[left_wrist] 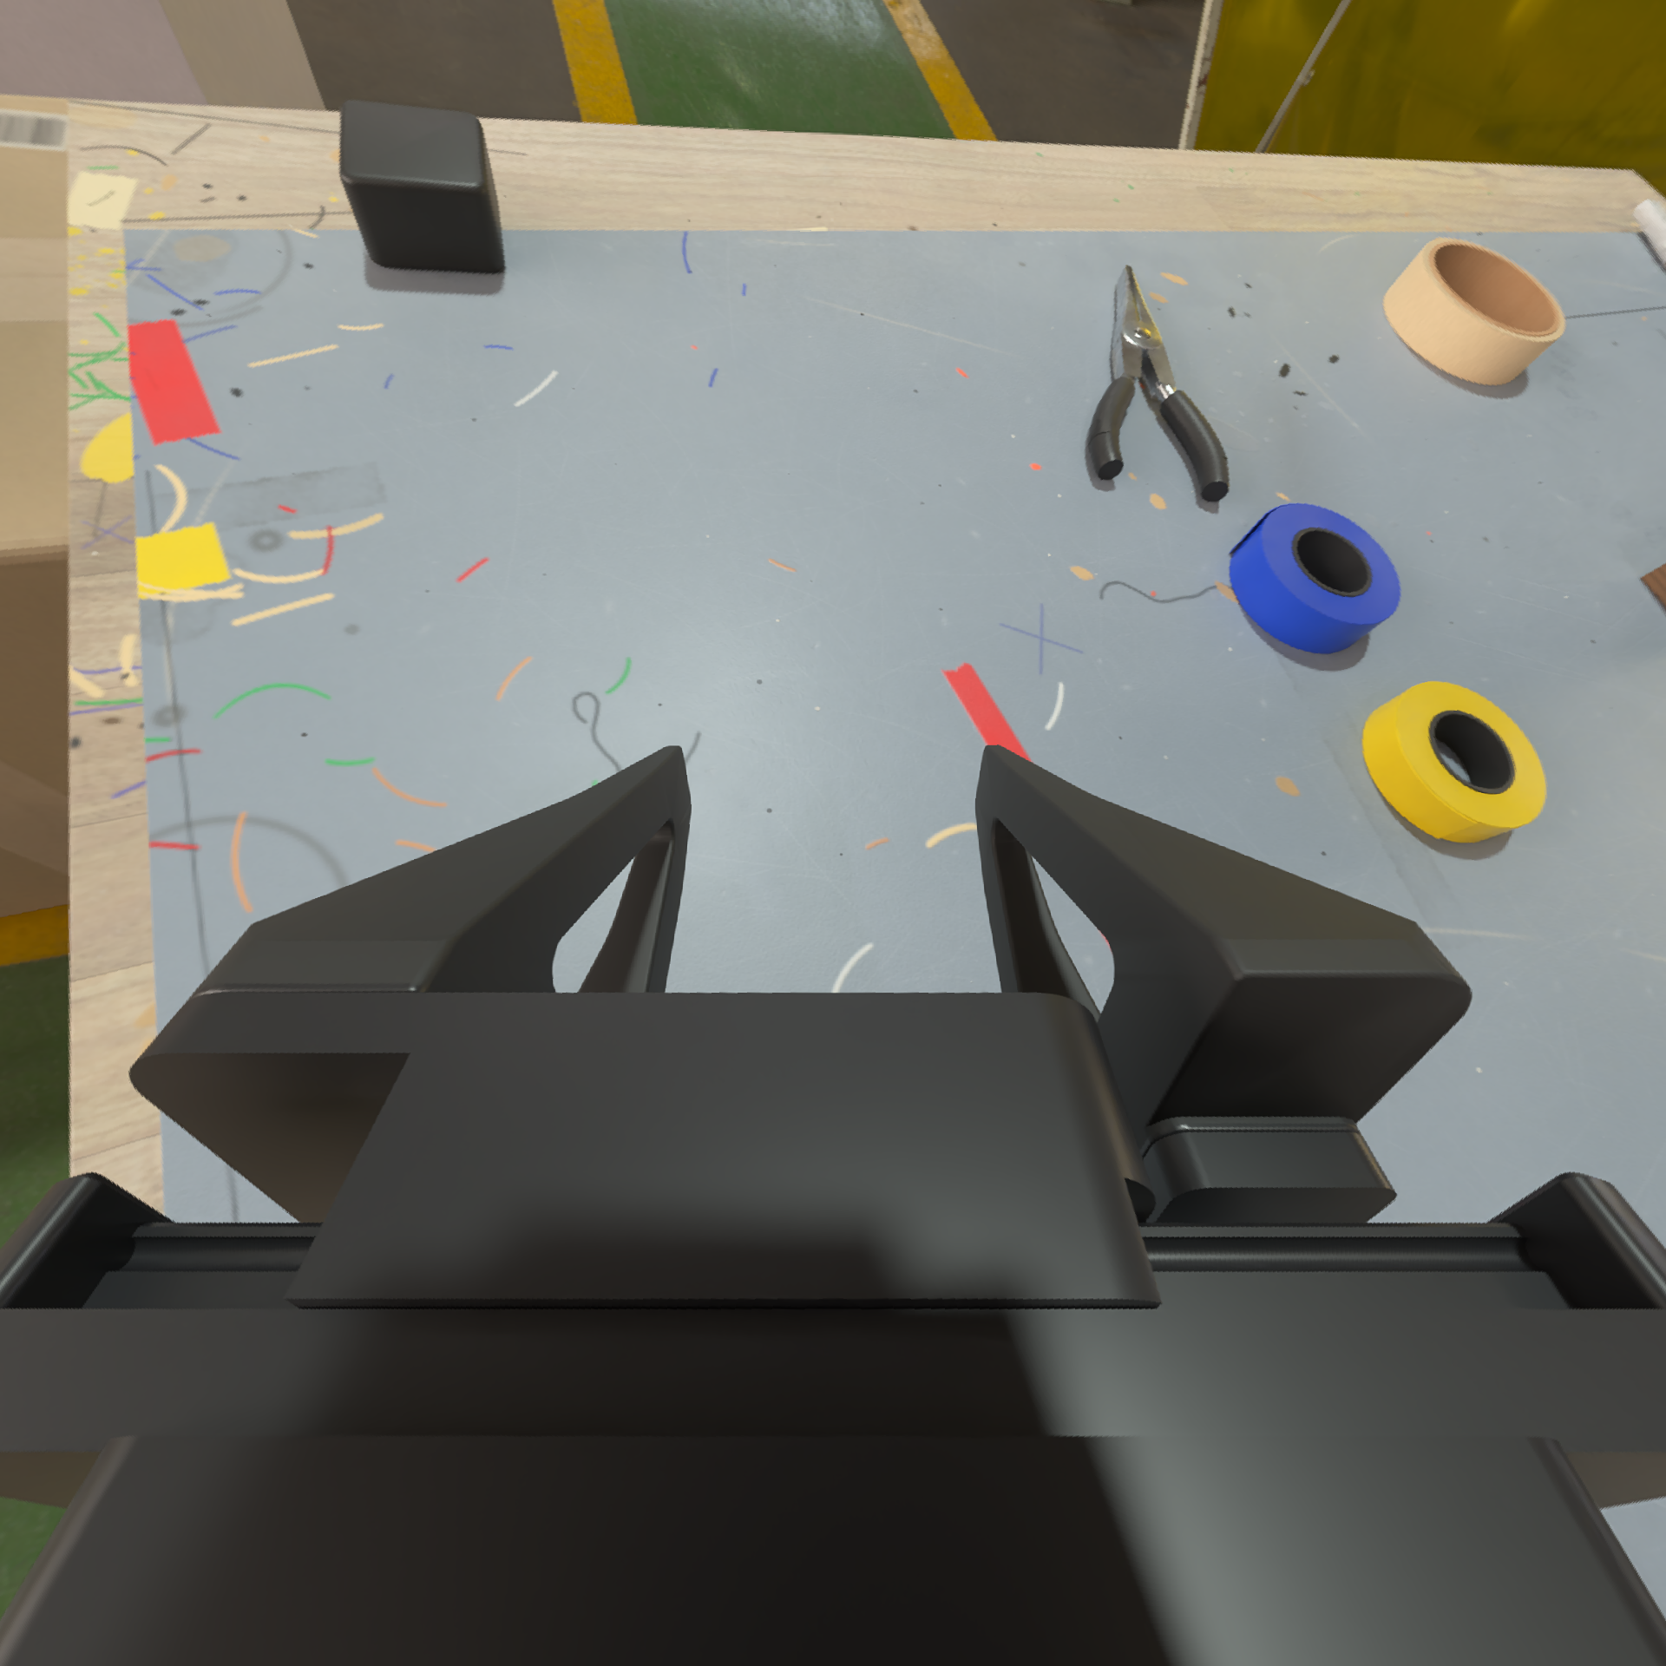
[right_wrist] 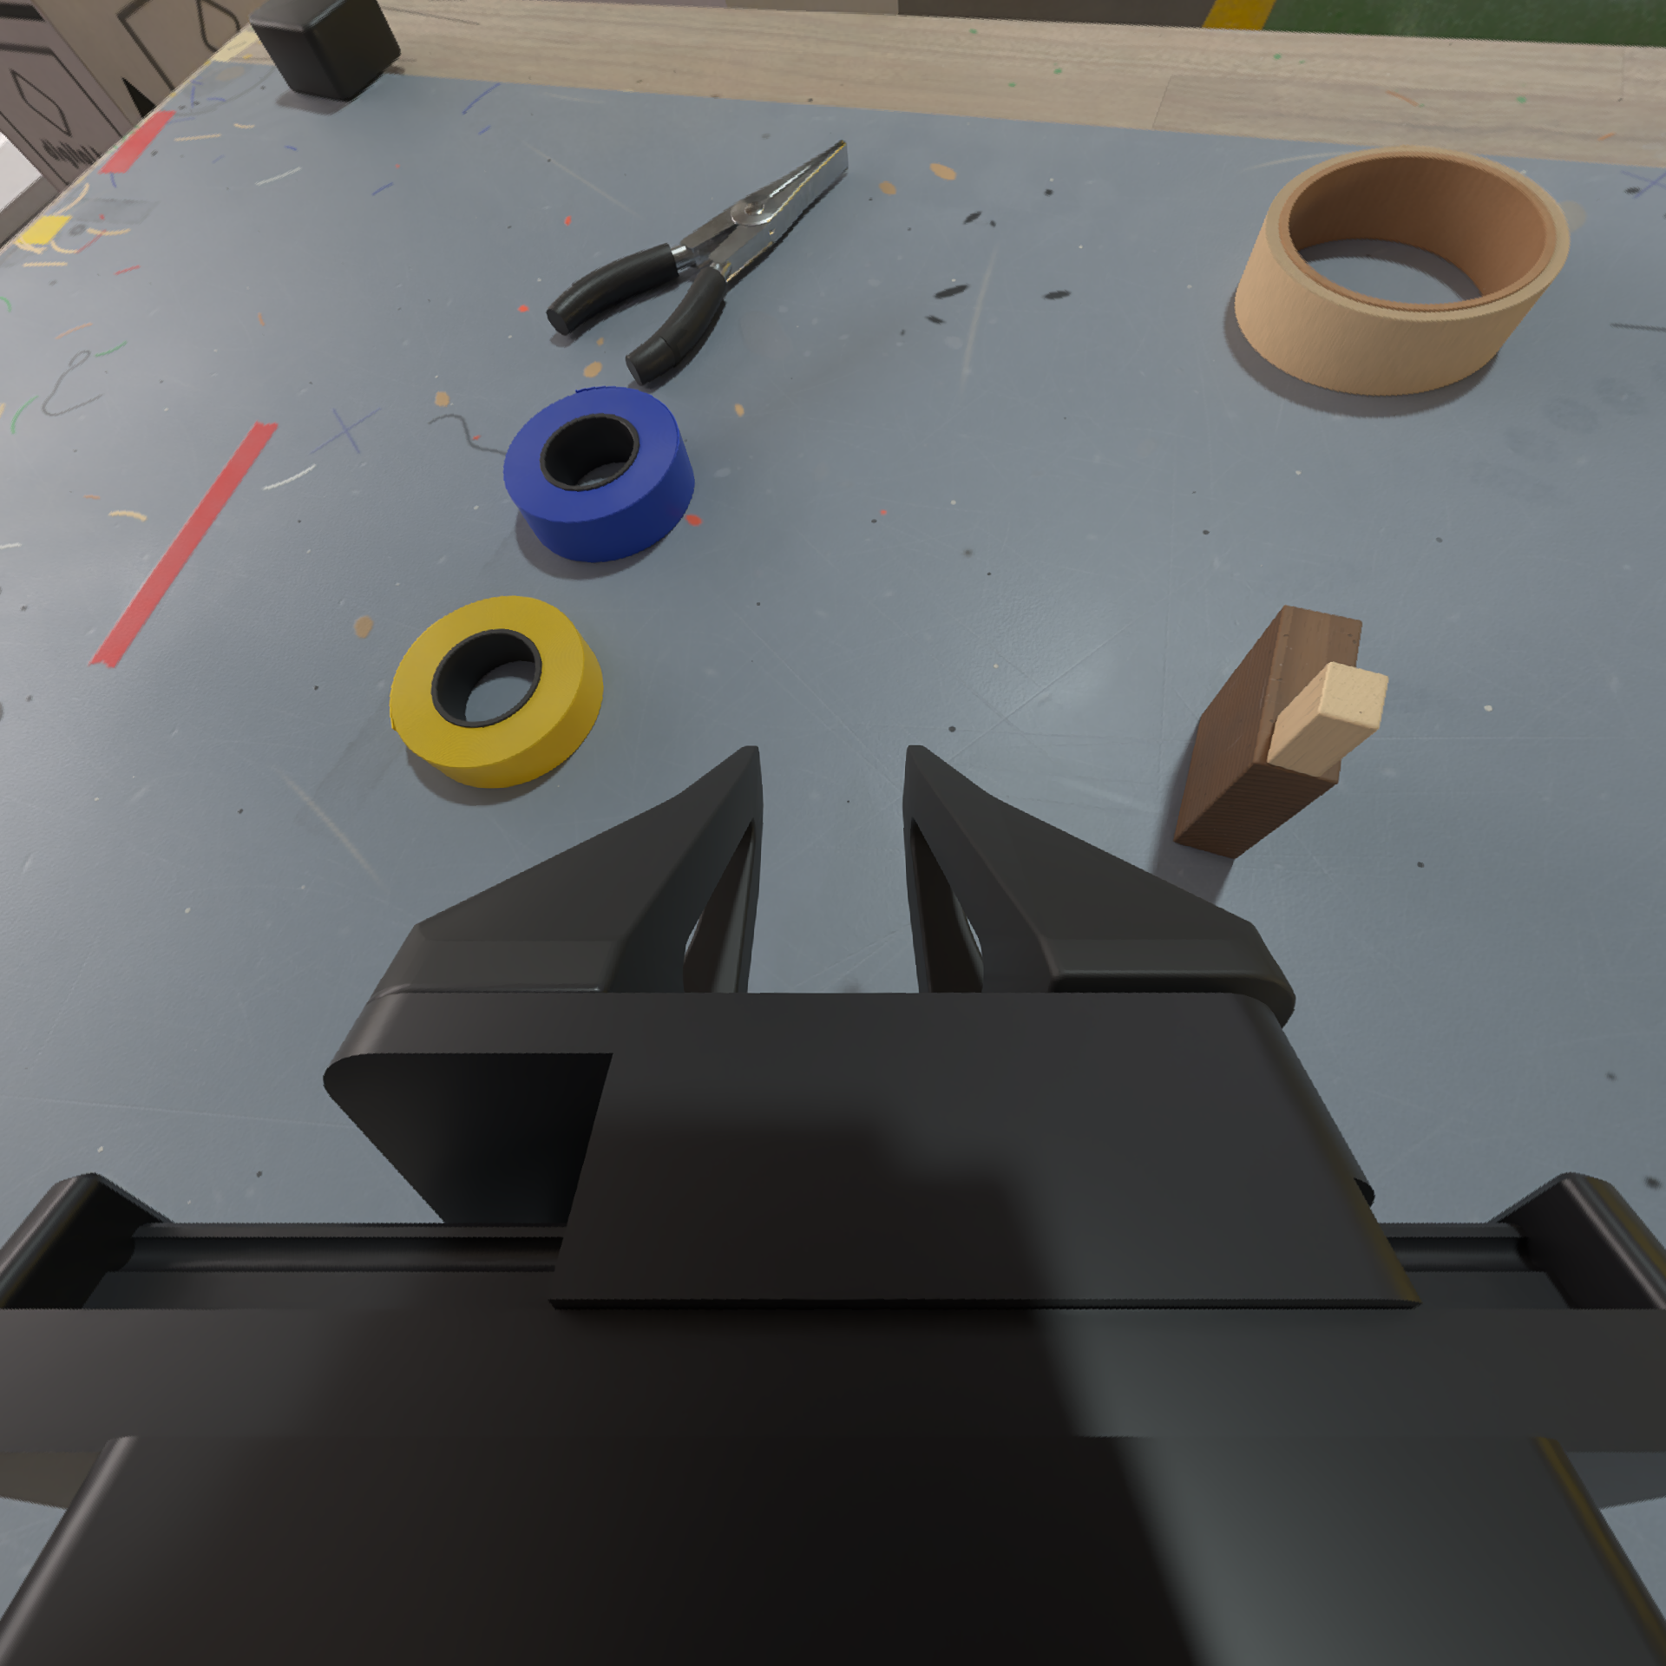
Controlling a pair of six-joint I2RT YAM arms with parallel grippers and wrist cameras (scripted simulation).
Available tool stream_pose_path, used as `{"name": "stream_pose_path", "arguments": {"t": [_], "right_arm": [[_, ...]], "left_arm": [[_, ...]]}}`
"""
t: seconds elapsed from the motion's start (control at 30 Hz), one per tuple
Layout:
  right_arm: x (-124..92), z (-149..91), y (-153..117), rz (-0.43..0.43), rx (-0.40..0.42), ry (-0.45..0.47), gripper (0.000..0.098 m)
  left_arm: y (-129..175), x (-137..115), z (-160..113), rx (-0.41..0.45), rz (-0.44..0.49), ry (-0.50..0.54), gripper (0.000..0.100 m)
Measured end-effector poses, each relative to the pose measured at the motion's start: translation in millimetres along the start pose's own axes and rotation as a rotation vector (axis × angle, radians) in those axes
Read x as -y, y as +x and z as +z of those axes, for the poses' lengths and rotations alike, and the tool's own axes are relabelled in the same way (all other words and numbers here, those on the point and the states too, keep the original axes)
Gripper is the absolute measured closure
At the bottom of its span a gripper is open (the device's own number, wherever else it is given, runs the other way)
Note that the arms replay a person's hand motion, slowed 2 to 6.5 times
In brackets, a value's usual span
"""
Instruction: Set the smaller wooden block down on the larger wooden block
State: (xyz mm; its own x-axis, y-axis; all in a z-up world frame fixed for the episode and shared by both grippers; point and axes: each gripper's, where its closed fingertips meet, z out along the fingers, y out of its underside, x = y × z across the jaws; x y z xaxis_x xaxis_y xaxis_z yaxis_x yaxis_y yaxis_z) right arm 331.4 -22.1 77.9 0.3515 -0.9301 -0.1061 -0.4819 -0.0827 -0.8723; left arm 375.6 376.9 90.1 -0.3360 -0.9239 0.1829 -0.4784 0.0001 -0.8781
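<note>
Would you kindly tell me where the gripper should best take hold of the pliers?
Probably from above, across the closed metal jaws just past the pivot of the pliers. They lie flat on the mat, and there they are narrow, while the black handles splay apart. Both grippers are open and empty.

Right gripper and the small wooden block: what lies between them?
Only bare grey mat, seen in the right wrist view. The right gripper is open and empty; the small block sits on the bigger brown block, off to its right.
</note>
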Motion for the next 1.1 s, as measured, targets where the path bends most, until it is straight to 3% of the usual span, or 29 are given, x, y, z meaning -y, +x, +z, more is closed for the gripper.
{"name": "stream_pose_path", "arguments": {"t": [1.1], "right_arm": [[-1.4, -0.3, 0.0, 0.017, 0.010, -0.007, 0.0713]], "left_arm": [[20.9, -6.6, 5.6, -0.128, -0.060, -0.046, 0.033]]}}
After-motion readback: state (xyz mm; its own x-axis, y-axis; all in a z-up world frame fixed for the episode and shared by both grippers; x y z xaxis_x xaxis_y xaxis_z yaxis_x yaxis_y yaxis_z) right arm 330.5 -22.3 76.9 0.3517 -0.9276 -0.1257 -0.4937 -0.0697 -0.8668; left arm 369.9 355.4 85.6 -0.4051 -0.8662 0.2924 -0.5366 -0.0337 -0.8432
